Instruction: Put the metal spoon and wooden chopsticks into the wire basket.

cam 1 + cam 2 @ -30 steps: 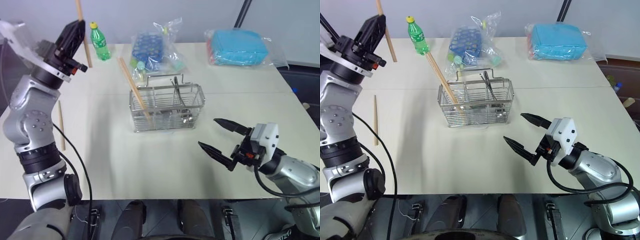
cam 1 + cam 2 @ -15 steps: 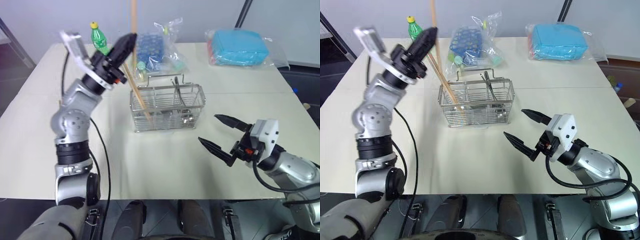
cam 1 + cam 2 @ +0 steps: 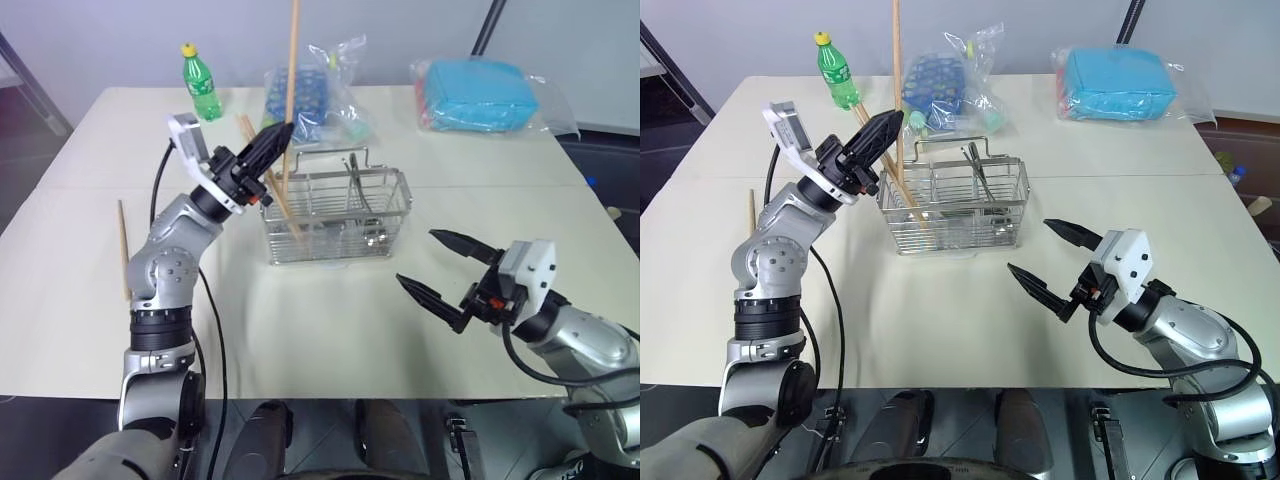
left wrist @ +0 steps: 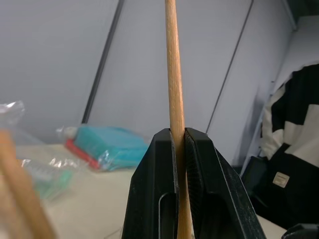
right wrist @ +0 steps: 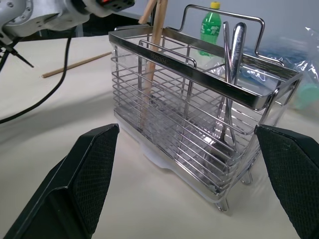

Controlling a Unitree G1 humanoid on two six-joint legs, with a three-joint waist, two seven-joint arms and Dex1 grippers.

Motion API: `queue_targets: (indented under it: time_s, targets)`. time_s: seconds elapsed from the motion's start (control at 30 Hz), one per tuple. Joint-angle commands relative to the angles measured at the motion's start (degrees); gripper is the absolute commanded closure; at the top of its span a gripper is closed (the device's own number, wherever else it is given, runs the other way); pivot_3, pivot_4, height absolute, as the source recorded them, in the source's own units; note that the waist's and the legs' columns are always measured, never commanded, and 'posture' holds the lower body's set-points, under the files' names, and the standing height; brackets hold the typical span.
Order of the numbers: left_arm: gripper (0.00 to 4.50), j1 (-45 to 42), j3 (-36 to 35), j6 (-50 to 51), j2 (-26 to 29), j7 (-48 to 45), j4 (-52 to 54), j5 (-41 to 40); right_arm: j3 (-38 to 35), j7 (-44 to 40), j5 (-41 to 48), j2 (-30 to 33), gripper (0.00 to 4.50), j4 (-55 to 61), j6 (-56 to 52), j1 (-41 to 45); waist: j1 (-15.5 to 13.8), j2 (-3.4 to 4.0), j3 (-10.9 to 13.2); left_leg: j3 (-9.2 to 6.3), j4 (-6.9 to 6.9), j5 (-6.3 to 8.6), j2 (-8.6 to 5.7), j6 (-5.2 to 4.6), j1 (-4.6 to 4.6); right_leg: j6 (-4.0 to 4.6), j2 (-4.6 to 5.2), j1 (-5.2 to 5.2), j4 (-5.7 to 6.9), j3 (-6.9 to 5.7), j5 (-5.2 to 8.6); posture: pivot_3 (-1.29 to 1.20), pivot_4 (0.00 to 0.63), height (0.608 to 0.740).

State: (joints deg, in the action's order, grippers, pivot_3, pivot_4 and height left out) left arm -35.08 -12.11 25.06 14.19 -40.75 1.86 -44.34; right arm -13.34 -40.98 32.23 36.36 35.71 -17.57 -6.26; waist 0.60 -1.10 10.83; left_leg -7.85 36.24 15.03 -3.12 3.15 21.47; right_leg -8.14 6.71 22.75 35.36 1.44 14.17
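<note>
Cream-coloured table [image 3: 330, 330] carries everything, with the wire basket [image 3: 335, 215] standing near its middle. Inside the basket, the metal spoon [image 5: 234, 74] stands upright in the right end compartment, bowl end down, and a pair of wooden chopsticks [image 3: 270, 180] leans out of the left end compartment, tilted back toward the far left. How the lower ends sit on the basket floor is hard to make out through the mesh.

Just above the basket's left end, the left gripper [image 3: 275, 140] is clamped on one more chopstick [image 3: 291, 70], held nearly upright; its top is cut off by the frame and its lower end is lost against the basket wires. The right gripper [image 3: 440, 270] hangs over the table in front of and to the right of the basket, jaws spread wide and holding nothing.

Another single chopstick [image 3: 123, 250] lies flat near the left table edge. Along the far side sit a green bottle [image 3: 202, 85], a clear bag of blue items [image 3: 310, 95] and a bagged teal package [image 3: 478, 95].
</note>
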Motion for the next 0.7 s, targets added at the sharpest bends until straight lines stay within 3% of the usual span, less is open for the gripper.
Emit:
queue_targets:
  time_s: [0.03, 0.37, 0.5, 0.67, 0.7]
  targets:
    - [4.48, 1.09, 0.53, 0.18, 0.79, 0.22, 3.95, -0.10, -0.29, -0.37, 0.12, -0.26, 0.00, 0.09, 1.48, 1.30, 0.02, 0.00, 0.00, 0.00, -0.01, 0.00, 0.00, 0.00, -0.01, 0.00, 0.00, 0.00, 0.00, 0.00, 0.00, 0.00, 0.150, 0.740]
    - [4.48, 3.41, 2.34, -1.37, 0.07, 0.50, 4.32, 2.02, -0.06, -1.10, -0.11, 0.00, 0.00, -1.07, 1.84, 2.63, 0.00, 0.00, 0.00, 0.00, -0.01, 0.00, 0.00, 0.00, 0.00, 0.00, 0.00, 0.00, 0.00, 0.00, 0.00, 0.00, 0.150, 0.740]
    - [2.80, 3.86, 2.22, -1.22, 0.15, 0.45, 4.50, 1.92, -0.31, -1.09, -0.14, 0.08, 0.00, -0.95, 1.77, 2.41, 0.01, 0.00, 0.00, 0.00, -0.01, 0.00, 0.00, 0.00, 0.00, 0.01, 0.00, 0.00, 0.00, 0.00, 0.00, 0.00, 0.150, 0.740]
    - [0.29, 3.68, 1.90, -0.92, 0.43, 0.49, 4.71, 1.52, -0.52, -1.06, -0.21, 0.13, 0.00, -0.83, 1.65, 2.23, 0.00, 0.00, 0.00, 0.00, -0.01, 0.00, 0.00, 0.00, 0.00, 0.01, 0.00, 0.00, -0.01, 0.00, 0.00, 0.00, 0.150, 0.740]
    - [0.06, 3.55, 1.80, -0.84, 0.48, 0.58, 4.76, 1.41, -0.57, -1.07, -0.21, 0.15, 0.00, -0.81, 1.64, 2.17, 0.01, 0.00, 0.00, 0.00, -0.01, 0.00, 0.00, 0.00, 0.00, 0.01, 0.00, 0.00, -0.01, 0.00, 0.00, 0.00, 0.150, 0.740]
